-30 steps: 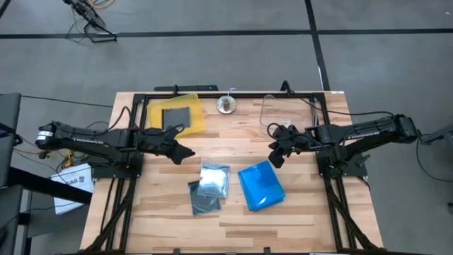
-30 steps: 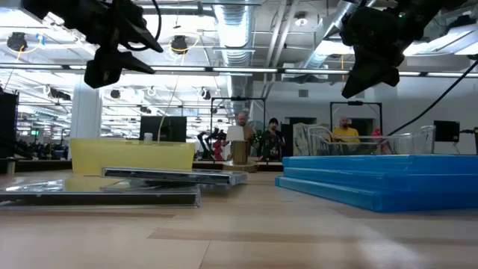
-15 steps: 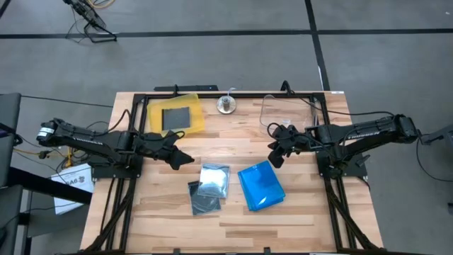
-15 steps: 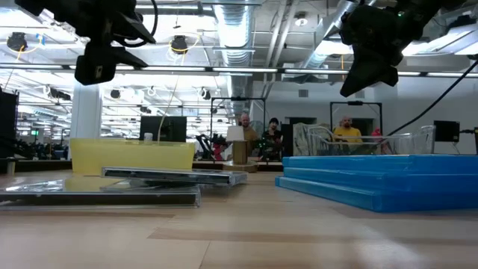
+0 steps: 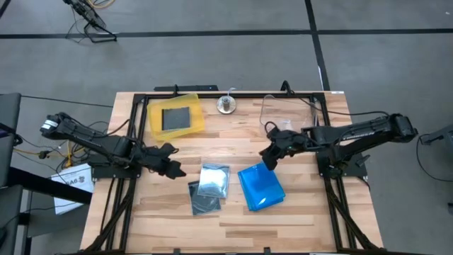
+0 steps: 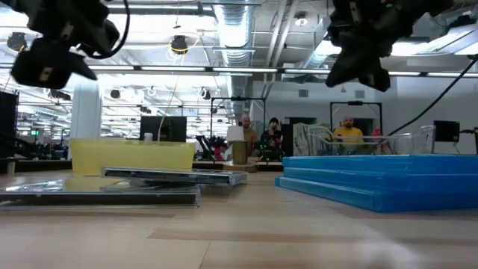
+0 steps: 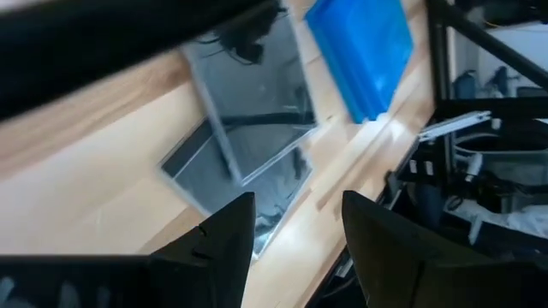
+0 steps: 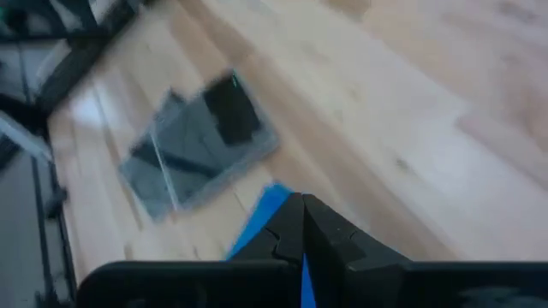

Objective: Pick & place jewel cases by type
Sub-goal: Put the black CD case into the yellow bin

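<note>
My left fingers are spread and holding nothing, hovering above the wooden surface just left of the grey-clear jewel cases. Those cases lie flat in an overlapping pile near the middle of the surface, one partly over the other. Just to their right lie the blue jewel cases, stacked flat. My right fingers are pressed together with nothing between them, hanging over the far left corner of the blue stack, not touching it. Farther back, at the far left of the surface, sits the yellow tray with one more grey-clear case lying inside it. At the far right is the clear bin. Between the two, at the far edge, stands a small round metal fitting. Beyond the surface, across the room, people are standing.
</note>
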Available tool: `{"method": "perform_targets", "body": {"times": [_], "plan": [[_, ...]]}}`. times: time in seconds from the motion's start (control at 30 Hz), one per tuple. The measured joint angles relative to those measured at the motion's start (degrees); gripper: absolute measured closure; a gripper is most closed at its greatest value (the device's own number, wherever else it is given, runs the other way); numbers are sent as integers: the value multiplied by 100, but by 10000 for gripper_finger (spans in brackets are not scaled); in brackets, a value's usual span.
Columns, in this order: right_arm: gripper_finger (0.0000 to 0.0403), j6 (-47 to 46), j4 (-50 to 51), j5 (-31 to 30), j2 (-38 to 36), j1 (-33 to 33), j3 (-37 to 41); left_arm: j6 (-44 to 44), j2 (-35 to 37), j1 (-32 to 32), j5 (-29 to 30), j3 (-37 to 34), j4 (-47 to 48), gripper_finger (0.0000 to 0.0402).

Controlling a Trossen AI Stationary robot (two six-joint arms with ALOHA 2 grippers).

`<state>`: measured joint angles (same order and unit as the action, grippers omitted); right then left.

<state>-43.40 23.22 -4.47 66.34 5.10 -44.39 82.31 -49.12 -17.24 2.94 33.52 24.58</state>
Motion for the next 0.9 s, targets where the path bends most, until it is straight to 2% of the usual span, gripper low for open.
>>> {"method": "perform_targets", "body": {"times": [0.23,0.5,0.63,0.9], "plan": [[403,592,-77,91,853,451,-452,371,-100,-414,233,2,180,233],[403,1551,-30,316,1929,691,-1266,532,-616,-609,240,4,118,233],[403,1693,70,319,2137,605,-1420,532,-777,-609,242,4,88,233],[403,1699,270,365,2099,491,-1411,521,-839,-638,411,4,131,233]]}}
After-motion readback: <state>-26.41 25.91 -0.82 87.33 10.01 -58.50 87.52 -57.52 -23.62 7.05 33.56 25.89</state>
